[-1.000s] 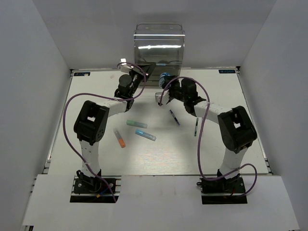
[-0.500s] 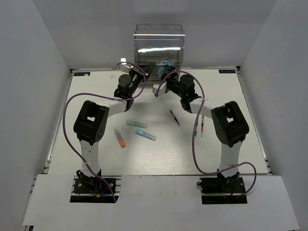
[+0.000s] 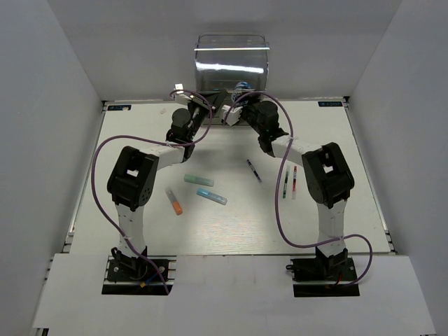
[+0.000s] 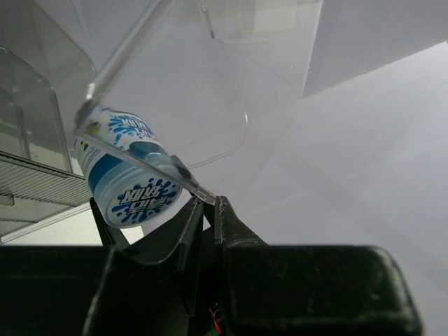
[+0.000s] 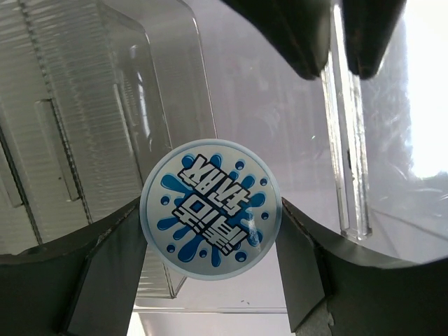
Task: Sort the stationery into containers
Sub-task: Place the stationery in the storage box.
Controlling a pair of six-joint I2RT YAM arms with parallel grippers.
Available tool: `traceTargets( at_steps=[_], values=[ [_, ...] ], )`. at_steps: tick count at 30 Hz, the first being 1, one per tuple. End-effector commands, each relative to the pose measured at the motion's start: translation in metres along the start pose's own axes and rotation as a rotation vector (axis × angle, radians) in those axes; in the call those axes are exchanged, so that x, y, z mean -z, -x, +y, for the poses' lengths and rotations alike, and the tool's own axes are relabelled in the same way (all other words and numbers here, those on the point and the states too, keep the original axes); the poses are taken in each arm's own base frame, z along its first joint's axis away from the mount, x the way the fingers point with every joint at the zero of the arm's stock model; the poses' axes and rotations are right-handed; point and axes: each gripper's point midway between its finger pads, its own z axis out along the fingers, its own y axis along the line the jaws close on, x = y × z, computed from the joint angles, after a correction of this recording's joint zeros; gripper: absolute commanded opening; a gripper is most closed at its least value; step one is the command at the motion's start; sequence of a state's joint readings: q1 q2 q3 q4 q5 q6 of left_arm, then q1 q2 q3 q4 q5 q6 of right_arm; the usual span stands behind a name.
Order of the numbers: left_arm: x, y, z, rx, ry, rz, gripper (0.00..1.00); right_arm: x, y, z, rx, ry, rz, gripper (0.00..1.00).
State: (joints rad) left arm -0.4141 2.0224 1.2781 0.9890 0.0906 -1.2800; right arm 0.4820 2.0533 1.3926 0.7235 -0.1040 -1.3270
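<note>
The clear acrylic organiser (image 3: 231,66) stands at the back centre. My left gripper (image 3: 218,103) is shut on the edge of its clear hinged lid (image 4: 175,105), held lifted; the fingertips (image 4: 208,203) pinch the lid's rim. My right gripper (image 3: 236,103) is shut on the round blue-and-white roll (image 5: 210,210) and holds it at the organiser's open front, just under the lid. The roll also shows in the left wrist view (image 4: 129,183) and the top view (image 3: 242,87). The left gripper's fingers (image 5: 308,35) show at the top of the right wrist view.
On the table lie a teal marker (image 3: 198,180), a light-blue marker (image 3: 211,197), an orange-capped marker (image 3: 173,200), a purple pen (image 3: 253,171), a green pen (image 3: 285,183) and a red pen (image 3: 295,180). Ribbed grey drawers (image 5: 63,140) sit below the top compartment.
My right gripper has carried the roll back and up from just in front of the organiser to its opening. My left gripper has stayed holding the lid.
</note>
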Motion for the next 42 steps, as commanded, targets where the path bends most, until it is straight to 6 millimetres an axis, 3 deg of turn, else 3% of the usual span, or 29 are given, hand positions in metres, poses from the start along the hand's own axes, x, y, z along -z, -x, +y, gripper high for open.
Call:
traceTargets(
  at_steps=[1,3,5,6,8,9,10,13,15,24,33,42],
  values=[
    [-0.002,0.017,-0.049,-0.02,-0.116,-0.03,0.23,-0.002,0.004,-0.066,-0.061,-0.179,0.001,0.0],
    [-0.002,0.017,-0.049,-0.02,-0.116,-0.03,0.23,-0.004,0.002,-0.071,-0.091,-0.184,0.013,0.0],
    [-0.002,0.017,-0.049,-0.02,-0.116,-0.03,0.23,-0.009,-0.003,-0.059,-0.16,-0.14,0.033,0.0],
    [-0.002,0.017,-0.049,-0.02,-0.116,-0.03,0.23,-0.011,-0.004,-0.072,-0.171,-0.162,0.039,0.0],
    [-0.004,0.013,-0.054,-0.018,-0.127,-0.024,0.23,-0.015,-0.009,-0.056,-0.245,-0.106,0.062,0.0],
    [-0.004,0.013,-0.054,-0.018,-0.127,-0.024,0.23,-0.016,-0.007,-0.069,-0.257,-0.129,0.061,0.0],
    [-0.004,0.013,-0.054,-0.018,-0.127,-0.024,0.23,-0.017,-0.01,-0.059,-0.282,-0.096,0.077,0.0],
    [-0.003,0.014,-0.06,-0.019,-0.136,-0.027,0.23,-0.021,-0.012,-0.058,-0.344,-0.086,0.088,0.0],
    [-0.003,0.014,-0.06,-0.019,-0.136,-0.027,0.23,-0.019,-0.022,-0.054,-0.384,-0.088,0.129,0.0],
    [-0.003,0.016,-0.065,-0.02,-0.145,-0.03,0.26,-0.02,-0.026,-0.052,-0.532,-0.049,0.147,0.0],
    [-0.001,0.012,-0.059,-0.019,-0.13,-0.016,0.43,-0.019,-0.027,-0.051,-0.559,-0.035,0.159,0.0],
    [-0.005,0.02,-0.061,-0.021,-0.125,-0.033,0.47,-0.019,-0.032,-0.052,-0.576,-0.05,0.171,0.0]
  ],
)
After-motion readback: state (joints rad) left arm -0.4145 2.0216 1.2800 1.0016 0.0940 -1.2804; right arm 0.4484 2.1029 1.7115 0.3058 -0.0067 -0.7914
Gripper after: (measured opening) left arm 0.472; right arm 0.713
